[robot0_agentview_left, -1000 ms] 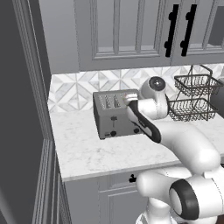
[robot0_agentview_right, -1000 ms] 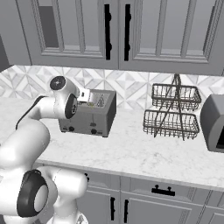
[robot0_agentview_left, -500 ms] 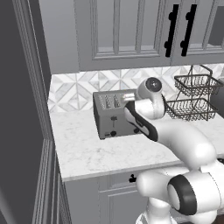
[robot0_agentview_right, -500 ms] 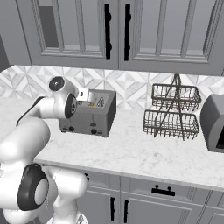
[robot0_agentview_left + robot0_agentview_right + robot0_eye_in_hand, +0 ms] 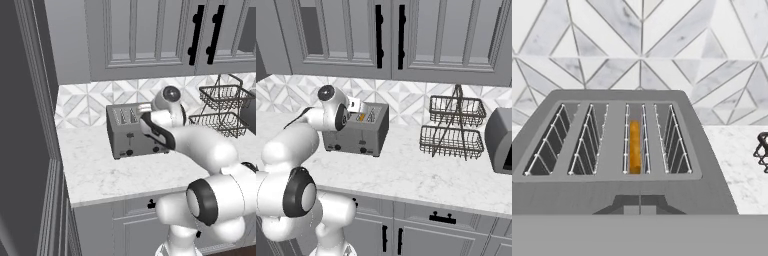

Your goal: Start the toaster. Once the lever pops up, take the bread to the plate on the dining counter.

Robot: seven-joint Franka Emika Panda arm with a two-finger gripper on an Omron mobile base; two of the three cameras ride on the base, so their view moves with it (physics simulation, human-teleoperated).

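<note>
Where hand view looks: bread (image 5: pixel 634 146) (slotted)

Open counter (image 5: pixel 406 172) lies between the toaster (image 5: pixel 363 132) and the wire basket rack (image 5: pixel 453 127); cabinets (image 5: pixel 406 37) hang overhead.

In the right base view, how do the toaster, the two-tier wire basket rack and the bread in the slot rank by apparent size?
1. Toaster and two-tier wire basket rack: look about alike, so I do not rank them.
2. Bread: by far the smallest, an orange sliver in one slot.
</note>
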